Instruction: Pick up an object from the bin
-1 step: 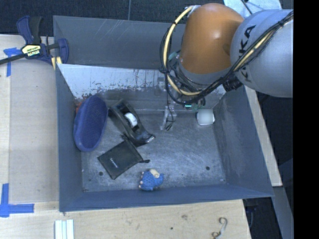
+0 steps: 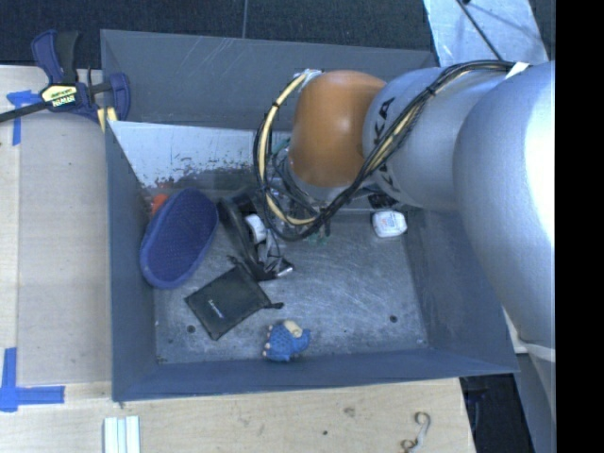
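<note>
The KUKA arm's broad silver body (image 2: 491,159) is looming over the right side of the grey metal bin (image 2: 132,347), its orange wrist cover (image 2: 330,125) and looped cables hanging above the middle of the floor. Beneath them the gripper (image 2: 264,251) is sitting low, just beside the far right corner of a flat black pouch (image 2: 225,302) lying left of centre. Whether the pincer is parted or closed cannot be told from where I am standing.

A blue oval slipper-like piece (image 2: 177,237) is leaning by the left wall. A small blue-and-yellow toy (image 2: 285,341) is lying near the front edge, and a small white object (image 2: 389,223) is resting toward the right wall.

The pick appears to be at the approach stage, with nothing lifted yet. The next move is likely calling for the gripper to settle squarely over the pouch's edge, close on it firmly, and only then rise clear of the bin.
</note>
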Tool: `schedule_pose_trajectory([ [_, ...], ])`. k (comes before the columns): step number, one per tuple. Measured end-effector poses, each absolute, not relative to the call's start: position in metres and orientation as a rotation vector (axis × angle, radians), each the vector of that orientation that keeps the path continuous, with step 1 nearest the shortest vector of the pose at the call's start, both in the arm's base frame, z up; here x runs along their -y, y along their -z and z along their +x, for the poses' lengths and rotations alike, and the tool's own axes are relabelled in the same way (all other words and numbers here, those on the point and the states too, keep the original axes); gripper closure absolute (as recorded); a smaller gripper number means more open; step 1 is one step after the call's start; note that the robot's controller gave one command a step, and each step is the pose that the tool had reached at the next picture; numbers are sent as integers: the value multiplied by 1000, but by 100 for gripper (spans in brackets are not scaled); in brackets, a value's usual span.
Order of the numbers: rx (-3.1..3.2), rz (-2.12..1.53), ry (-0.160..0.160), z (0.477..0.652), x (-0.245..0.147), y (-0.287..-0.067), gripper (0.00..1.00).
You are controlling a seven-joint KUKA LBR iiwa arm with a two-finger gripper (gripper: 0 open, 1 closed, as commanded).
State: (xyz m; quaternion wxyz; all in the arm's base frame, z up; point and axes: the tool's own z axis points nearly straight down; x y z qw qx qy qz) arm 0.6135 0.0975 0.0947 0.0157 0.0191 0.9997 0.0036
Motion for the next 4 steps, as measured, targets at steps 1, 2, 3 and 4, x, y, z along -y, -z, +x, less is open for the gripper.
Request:
schedule_pose_trajectory([
  [1,-3126,141,-8,622,-103,-84,0],
  [2,-3133,143,-9,621,-104,-85,100],
  [3,-3136,124,2,629,-90,-181,100],
  [4,-3136,122,0,614,-102,-282,100],
])
